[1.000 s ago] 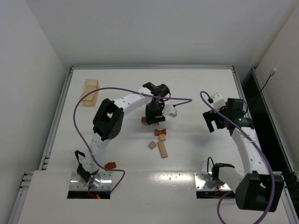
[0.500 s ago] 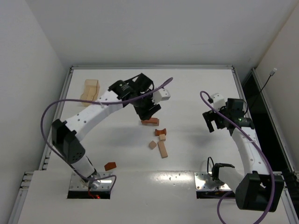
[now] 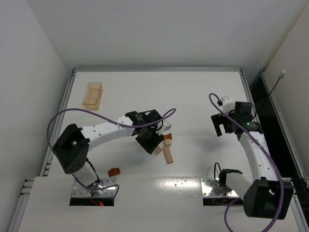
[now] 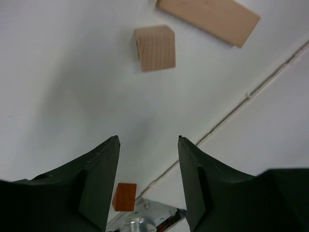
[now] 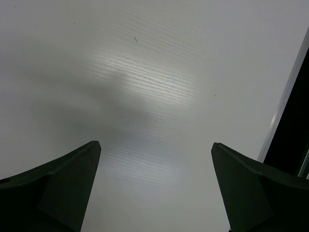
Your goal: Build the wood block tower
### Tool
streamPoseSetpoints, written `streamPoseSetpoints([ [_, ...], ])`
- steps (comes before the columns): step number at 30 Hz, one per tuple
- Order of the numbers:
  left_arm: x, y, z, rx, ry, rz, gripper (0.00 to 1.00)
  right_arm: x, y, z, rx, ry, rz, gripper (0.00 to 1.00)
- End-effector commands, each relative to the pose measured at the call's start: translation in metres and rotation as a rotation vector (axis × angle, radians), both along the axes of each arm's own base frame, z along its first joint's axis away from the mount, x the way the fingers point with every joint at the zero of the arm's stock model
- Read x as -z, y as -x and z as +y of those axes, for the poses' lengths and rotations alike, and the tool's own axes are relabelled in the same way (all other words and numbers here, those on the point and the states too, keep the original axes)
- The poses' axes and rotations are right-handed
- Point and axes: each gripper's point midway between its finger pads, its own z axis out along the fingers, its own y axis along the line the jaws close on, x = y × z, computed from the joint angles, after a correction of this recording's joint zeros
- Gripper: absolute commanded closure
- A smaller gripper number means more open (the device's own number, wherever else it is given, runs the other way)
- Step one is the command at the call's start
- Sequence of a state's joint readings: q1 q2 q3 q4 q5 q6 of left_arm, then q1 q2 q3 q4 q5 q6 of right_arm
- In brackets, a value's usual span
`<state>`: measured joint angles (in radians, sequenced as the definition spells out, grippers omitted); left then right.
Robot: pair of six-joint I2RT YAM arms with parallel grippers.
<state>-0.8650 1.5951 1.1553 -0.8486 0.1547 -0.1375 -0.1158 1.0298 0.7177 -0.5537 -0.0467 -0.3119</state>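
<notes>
Several small wooden blocks lie in the middle of the table: two tan cubes (image 3: 158, 150), a tan bar (image 3: 167, 154) and two reddish pieces (image 3: 167, 137). One reddish block (image 3: 114, 171) lies apart, near the left arm's base. My left gripper (image 3: 148, 145) hangs just left of a tan cube, open and empty. In the left wrist view its gripper (image 4: 148, 140) is over bare table, with a tan cube (image 4: 155, 48) and the tan bar (image 4: 208, 18) beyond it and the reddish block (image 4: 124, 196) low between the fingers. My right gripper (image 3: 223, 126) is open and empty at the right, and in its wrist view (image 5: 155, 145) it is over bare table.
A larger pale wooden piece (image 3: 92, 95) lies at the back left. The table's raised rim (image 3: 157, 69) runs along the far side. A purple cable (image 3: 96, 112) loops over the left arm. A dark gap (image 5: 294, 140) borders the table at the right.
My left arm has swung from the back of the block group toward the near side and risen a little beside a tan cube. The right arm has not moved.
</notes>
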Motion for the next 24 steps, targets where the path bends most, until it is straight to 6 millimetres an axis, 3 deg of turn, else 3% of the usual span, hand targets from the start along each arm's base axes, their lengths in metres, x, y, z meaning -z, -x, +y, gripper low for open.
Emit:
streamPoseSetpoints([
  [1, -0.003, -0.020, -0.026, -0.099, 0.075, -0.098, 0.52, -0.024, -0.015, -0.007, 0.048, 0.005, -0.084, 0.04],
  [10, 0.028, -0.024, -0.043, -0.121, 0.013, -0.092, 0.50, -0.030, -0.012, -0.014, 0.071, 0.036, -0.100, 0.03],
  [17, 0.035, -0.029, -0.062, -0.096, 0.036, -0.084, 0.44, -0.028, -0.007, -0.016, 0.071, 0.048, -0.091, 0.01],
  [24, 0.042, -0.035, -0.065, -0.089, 0.028, -0.095, 0.44, -0.028, -0.007, -0.016, 0.071, 0.048, -0.091, 0.00],
])
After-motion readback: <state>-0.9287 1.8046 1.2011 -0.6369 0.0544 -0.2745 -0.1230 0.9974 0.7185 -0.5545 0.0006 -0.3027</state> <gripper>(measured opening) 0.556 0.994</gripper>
